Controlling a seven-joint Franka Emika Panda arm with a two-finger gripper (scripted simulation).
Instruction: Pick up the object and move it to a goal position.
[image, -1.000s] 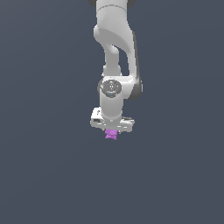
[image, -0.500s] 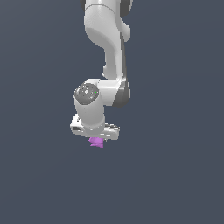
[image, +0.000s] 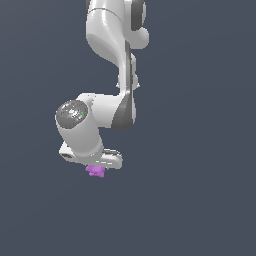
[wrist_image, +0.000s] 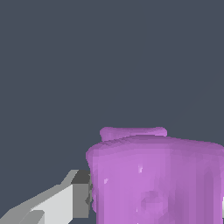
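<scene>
Exterior view: one white Panda arm (image: 107, 60) against a plain dark grey-blue ground, its wrist bent down toward the exterior view's left, ending in the gripper (image: 95, 169). The object (image: 95, 171), a small lumpy magenta block, sits directly under the white hand, touching it and far smaller than it; no surface is seen under it, so it appears carried in the air. The fingers themselves are hidden behind the hand body in this view, so the grasp is read from the block's position alone. No goal marker shows anywhere in this view. Wrist view: the object (wrist_image: 153, 179) fills the near field, knobbly and purple, with a raised ridge on its far edge and a faint round dimple on the facing side. One grey-and-white finger (wrist_image: 65, 202) presses against its side; the opposite finger shows only as a sliver at the frame edge. The hand reads as clamped on the block. Progress, as judged: the pick-up looks done; the carry to the goal remains, and how much of it is left cannot be told, since no target is visible. Markings: no brand, label or writing readable on the arm, hand or block in either view.
</scene>
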